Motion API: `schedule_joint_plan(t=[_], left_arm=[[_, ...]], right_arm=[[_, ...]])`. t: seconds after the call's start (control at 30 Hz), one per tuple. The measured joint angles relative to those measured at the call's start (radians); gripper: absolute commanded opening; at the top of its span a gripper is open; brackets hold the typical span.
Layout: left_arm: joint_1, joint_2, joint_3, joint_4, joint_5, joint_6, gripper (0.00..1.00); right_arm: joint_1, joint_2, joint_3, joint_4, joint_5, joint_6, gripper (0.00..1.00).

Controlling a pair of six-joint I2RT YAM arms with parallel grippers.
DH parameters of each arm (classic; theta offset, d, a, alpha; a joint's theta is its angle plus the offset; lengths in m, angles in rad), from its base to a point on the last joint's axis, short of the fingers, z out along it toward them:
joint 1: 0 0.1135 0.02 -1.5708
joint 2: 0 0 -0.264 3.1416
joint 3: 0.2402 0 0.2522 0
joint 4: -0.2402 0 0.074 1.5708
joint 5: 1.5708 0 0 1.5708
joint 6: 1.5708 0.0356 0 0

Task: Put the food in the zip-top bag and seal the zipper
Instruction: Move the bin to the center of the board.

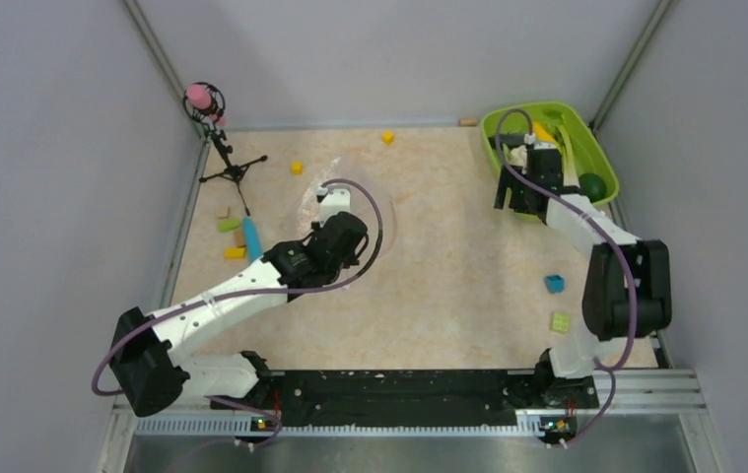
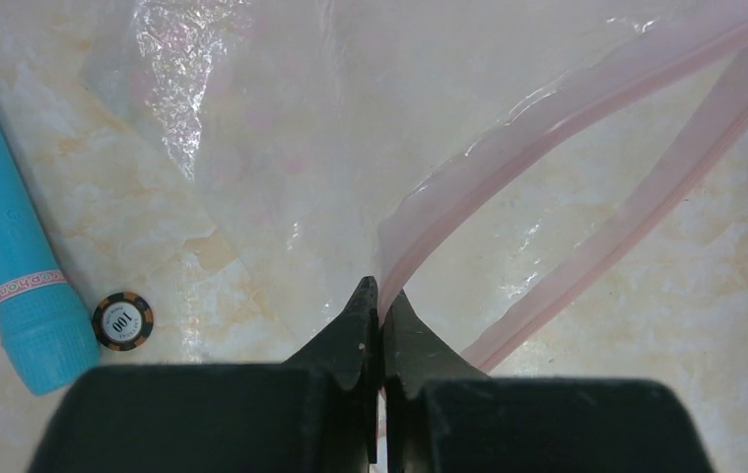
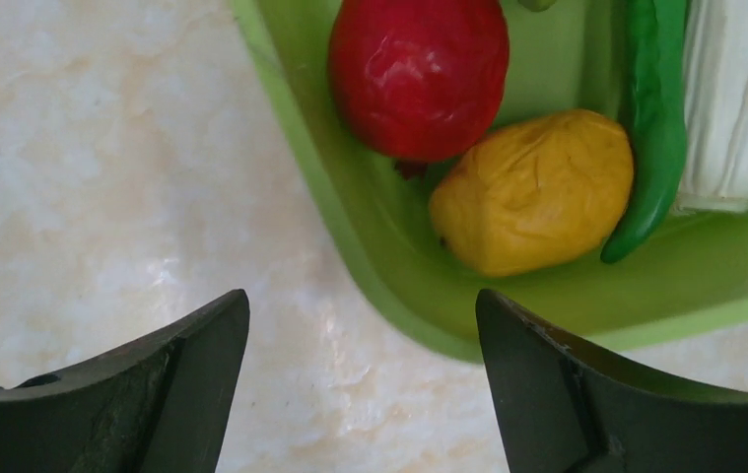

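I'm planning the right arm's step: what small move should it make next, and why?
Probably ease the right gripper forward over the rim and down around the yellow piece, seemingly the nearest food. Its jaws stand open and empty at the edge of the lime-green tray, while the left gripper is shut on the zipper, strips apart, so the zip-top bag looks ready.

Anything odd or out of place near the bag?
A poker chip marked 100 lies beside the blue tube, next to the zip-top bag; neither is food. Nothing looks spilled or damaged.
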Motion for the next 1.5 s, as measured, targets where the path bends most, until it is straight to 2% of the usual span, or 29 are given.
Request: schedule_joint_plan(t=[0.07,0.23,0.3,0.4,0.53,0.63,0.77,1.07,1.3,1.37,1.5], left_arm=[[0.000,-0.002,-0.016,0.008,0.003,0.000,0.00],[0.001,-0.006,-0.039,0.010,0.017,0.001,0.00],[0.001,-0.006,-0.039,0.012,0.019,0.001,0.00],[0.001,-0.006,-0.039,0.016,0.021,0.001,0.00],[0.001,-0.006,-0.039,0.017,0.038,0.002,0.00],[0.001,-0.006,-0.039,0.017,0.046,0.002,0.00],[0.001,-0.006,-0.039,0.017,0.058,0.002,0.00],[0.001,0.016,-0.039,0.014,0.091,0.000,0.00],[0.001,0.018,-0.033,-0.003,0.090,-0.007,0.00],[0.001,0.018,-0.025,-0.016,0.088,-0.013,0.00],[0.001,0.018,-0.009,-0.022,0.087,-0.029,0.00]], right_arm=[[-0.015,0.138,0.103,-0.013,0.028,-0.020,0.81],[-0.025,0.264,0.199,-0.020,0.039,-0.045,0.69],[-0.024,0.287,0.206,-0.020,0.025,-0.047,0.57],[-0.025,0.301,0.203,-0.035,-0.029,-0.041,0.45],[-0.028,0.301,0.192,-0.023,-0.152,-0.010,0.41],[-0.022,0.275,0.138,-0.004,-0.215,0.026,0.41],[0.045,0.178,0.029,-0.005,-0.212,0.069,0.41],[0.396,0.001,-0.181,-0.014,-0.153,0.244,0.48],[0.614,-0.140,-0.286,-0.043,-0.108,0.373,0.55],[0.651,-0.193,-0.295,-0.054,-0.105,0.386,0.60],[0.662,-0.351,-0.298,-0.064,-0.059,0.381,0.80]])
